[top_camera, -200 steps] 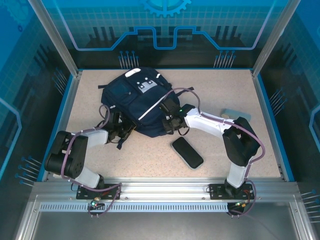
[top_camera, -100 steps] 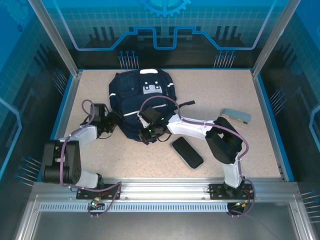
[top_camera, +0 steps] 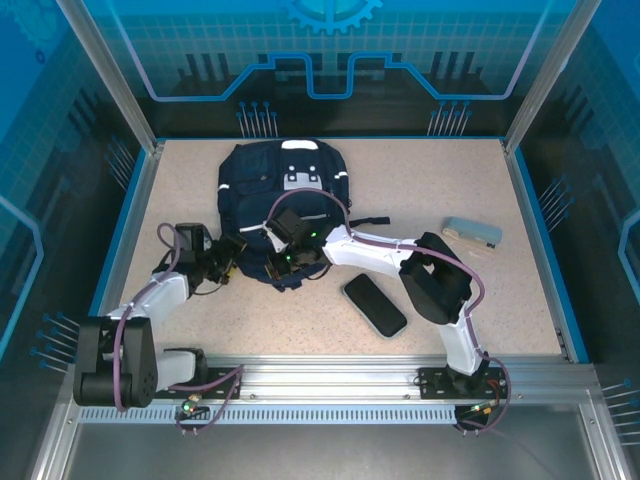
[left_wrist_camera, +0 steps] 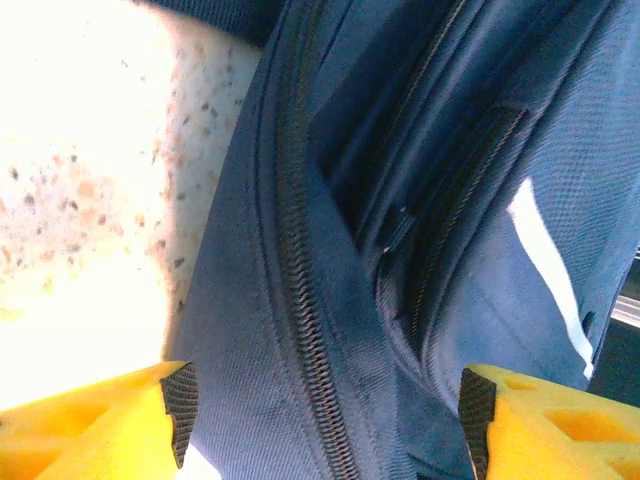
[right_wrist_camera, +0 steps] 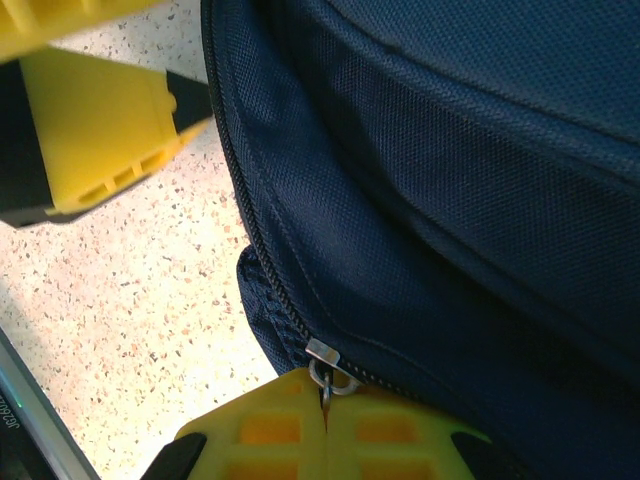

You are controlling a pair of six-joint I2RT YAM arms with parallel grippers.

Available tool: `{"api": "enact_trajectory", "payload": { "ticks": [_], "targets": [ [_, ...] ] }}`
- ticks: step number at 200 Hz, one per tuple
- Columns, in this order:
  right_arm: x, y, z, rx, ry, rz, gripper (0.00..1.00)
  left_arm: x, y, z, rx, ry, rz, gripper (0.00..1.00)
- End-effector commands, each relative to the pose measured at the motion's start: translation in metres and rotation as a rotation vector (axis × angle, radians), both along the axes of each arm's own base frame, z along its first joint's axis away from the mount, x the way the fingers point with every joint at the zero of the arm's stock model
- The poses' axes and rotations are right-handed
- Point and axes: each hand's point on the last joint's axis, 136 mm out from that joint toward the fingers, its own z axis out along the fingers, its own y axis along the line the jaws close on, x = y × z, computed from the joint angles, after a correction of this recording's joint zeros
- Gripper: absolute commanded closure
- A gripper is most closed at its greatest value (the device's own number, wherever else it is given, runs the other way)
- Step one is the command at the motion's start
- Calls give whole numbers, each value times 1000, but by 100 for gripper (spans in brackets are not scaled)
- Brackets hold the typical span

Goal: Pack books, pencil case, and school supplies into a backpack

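navy fabric of the backpack [top_camera: 285, 200] lies at mid-table, its top end away from the arms and its near edge just ahead of both wrists. the right gripper [right_wrist_camera: 325, 405] is clenched on the metal zipper pull [right_wrist_camera: 330, 372] at that near edge. the zip track runs away from its jaws toward the left gripper [left_wrist_camera: 325, 420], which stands released, fingers spread astride the fabric and pinching nothing. the likely next move is a draw along the track. bare table [top_camera: 180, 180] lies to the left, and the black case [top_camera: 375, 305] lies near on the right.
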Motion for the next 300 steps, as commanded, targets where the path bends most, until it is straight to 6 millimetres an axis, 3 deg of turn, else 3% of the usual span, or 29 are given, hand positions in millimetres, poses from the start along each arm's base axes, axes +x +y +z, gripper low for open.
{"api": "enact_trajectory", "payload": {
  "ticks": [1, 67, 109, 145, 185, 235, 279, 300],
  "targets": [
    [0, 14, 8, 40, -2, 15, 100, -3, -14, 1, -94, 10, -6, 29],
    [-4, 14, 2, 24, 9, 21, 100, -1, -32, -15, -135, 43, -44, 40],
    [-2, 1, -4, -53, -15, -18, 100, -5, -29, -27, -121, 62, -18, 60],
    [8, -36, -7, -213, -75, -123, 100, -6, -23, -31, -86, 64, -6, 78],
    [16, -95, -4, -391, -142, -244, 100, -5, -17, -30, -41, 53, -4, 89],
    [24, -155, -3, -493, -163, -341, 100, -3, -14, -26, -20, 39, -8, 94],
    [49, -192, -4, -564, -192, -426, 100, -4, -8, -20, 9, 28, -9, 96],
    [63, -201, -4, -547, -193, -453, 100, -6, -4, -17, 22, 24, -6, 97]
  ]
}}
